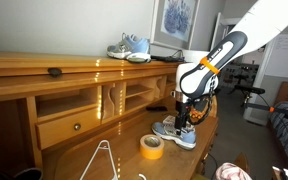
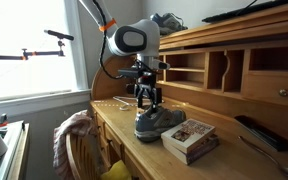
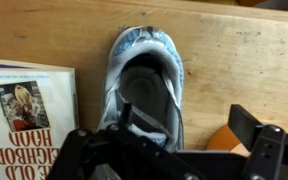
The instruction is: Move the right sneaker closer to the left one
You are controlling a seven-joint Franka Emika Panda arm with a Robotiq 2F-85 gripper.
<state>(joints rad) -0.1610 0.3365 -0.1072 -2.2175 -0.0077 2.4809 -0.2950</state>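
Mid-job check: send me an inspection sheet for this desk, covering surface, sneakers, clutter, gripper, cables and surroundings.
Surface: wooden desk with a hutch; nothing spilled seen.
Job's things: right sneaker on the desk surface; left one up on the hutch top, well apart.
Clutter: yellow tape roll beside the right sneaker; book; white hanger; remote.
Grippers: gripper open, low over the right sneaker.
Cables: dark cable looped beside the arm.
Surroundings: window; chair draped with cloth; framed picture.
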